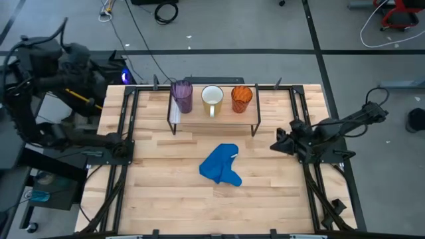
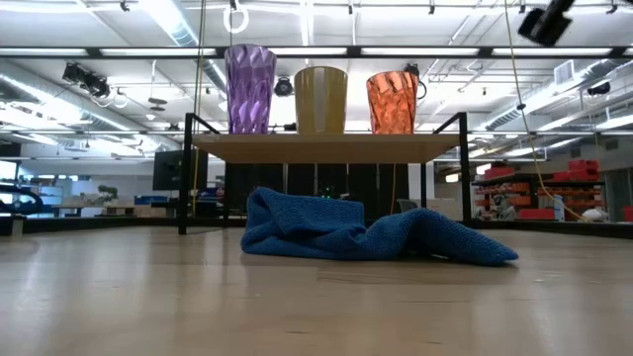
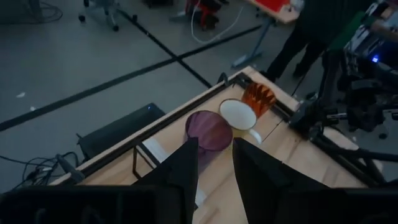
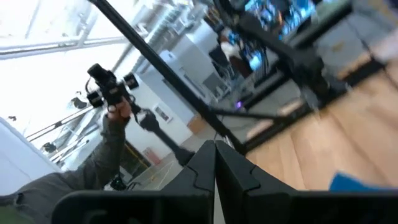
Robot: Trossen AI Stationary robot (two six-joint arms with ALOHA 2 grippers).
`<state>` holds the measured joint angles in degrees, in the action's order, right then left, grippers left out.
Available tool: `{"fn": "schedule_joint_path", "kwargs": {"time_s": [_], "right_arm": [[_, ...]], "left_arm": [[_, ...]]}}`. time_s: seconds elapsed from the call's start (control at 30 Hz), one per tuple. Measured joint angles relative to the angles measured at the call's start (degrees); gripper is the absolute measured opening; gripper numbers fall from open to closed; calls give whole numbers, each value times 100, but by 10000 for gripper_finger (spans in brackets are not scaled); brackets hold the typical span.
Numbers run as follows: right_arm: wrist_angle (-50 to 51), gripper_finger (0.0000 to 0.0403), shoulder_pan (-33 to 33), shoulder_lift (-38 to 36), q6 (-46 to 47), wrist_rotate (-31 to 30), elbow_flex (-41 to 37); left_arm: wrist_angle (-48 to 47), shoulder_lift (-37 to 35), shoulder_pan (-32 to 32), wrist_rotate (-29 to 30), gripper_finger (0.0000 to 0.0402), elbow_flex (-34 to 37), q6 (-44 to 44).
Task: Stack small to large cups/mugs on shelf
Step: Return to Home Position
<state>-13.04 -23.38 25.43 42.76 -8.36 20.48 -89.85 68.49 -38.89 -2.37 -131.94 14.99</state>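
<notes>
Shelf (image 1: 224,118) sits upper middle in the high view, long axis running left to right. Three vessels stand on it in one row, all upright, mouths up:
- one purple cup (image 1: 182,95), at left
- one yellow mug (image 1: 212,97), middle, handle toward the frame's bottom
- one orange cup (image 1: 242,98), at right

One blue cloth (image 1: 221,166) lies crumpled at the centre of the table (image 1: 166,199). My left gripper (image 3: 216,158) is off the table at upper left, fingers apart, holding nothing. My right gripper (image 1: 277,141) is at the right edge, fingers pressed together, empty.
</notes>
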Motion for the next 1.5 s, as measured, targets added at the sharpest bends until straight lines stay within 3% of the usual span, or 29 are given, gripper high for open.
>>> {"fn": "schedule_joint_path", "kwargs": {"time_s": [0.27,0.53,0.67,0.83,0.97,1.1,1.27,1.4,1.5], "right_arm": [[15,16,559,-9,-1203,151,737],[36,16,2489,149,-1934,2090,1871],[759,16,3693,422,-2683,2717,2955],[2280,16,5005,1166,-4304,2622,4621],[2388,16,5779,1793,-4872,2466,5706],[2403,16,6350,2264,-5055,2110,6666],[3065,16,6840,2483,-5289,1609,7595],[3742,16,6988,2467,-5853,1368,8073],[3898,16,6990,2465,-5691,1284,8294]], "left_arm": [[1003,48,2,6,107,30,-785],[3115,137,1,-965,107,1190,-1667],[3720,133,-199,-933,107,1722,-1921],[4521,124,-680,-925,107,1912,-2152],[5073,124,-1069,-787,107,1912,-2230],[5542,68,-1523,-142,107,1912,-2232],[5718,1,-1961,561,107,1910,-2229],[5866,4,-2130,440,107,1910,-2224],[5974,21,-2182,418,107,1910,-2317]]}}
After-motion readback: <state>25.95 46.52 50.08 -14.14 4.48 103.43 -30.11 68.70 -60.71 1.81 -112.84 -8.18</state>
